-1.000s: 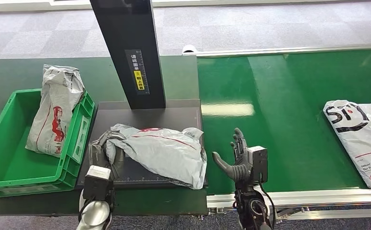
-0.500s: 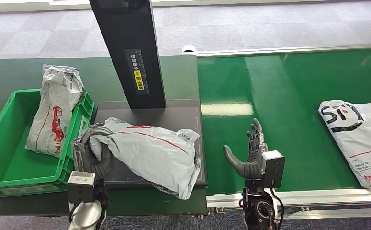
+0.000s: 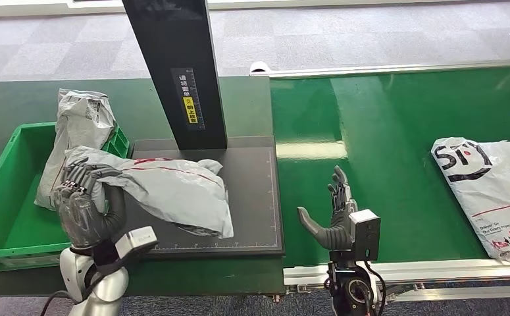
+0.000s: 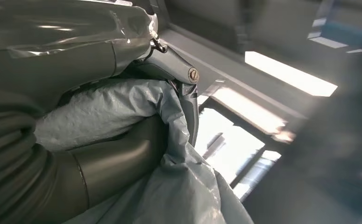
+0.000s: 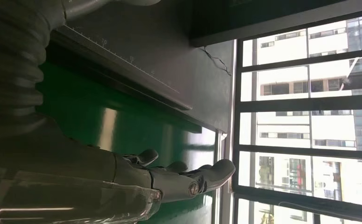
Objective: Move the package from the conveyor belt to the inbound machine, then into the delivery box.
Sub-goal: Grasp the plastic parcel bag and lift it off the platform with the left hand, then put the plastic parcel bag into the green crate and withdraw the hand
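Green conveyor belt (image 3: 383,151) beside black inbound machine (image 3: 252,197); grey tiled floor (image 3: 344,33).

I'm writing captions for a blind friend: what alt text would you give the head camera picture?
The robot's left hand grips a grey package, holding it partly over the dark scanner platform and partly over a green box that already holds another package. Its right hand hovers open over the green conveyor belt, where a third package lies.

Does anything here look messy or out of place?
One thing: a grey package in the green box stands propped on the box's far wall and pokes above the rim instead of lying flat. The left hand holds another package beside it.
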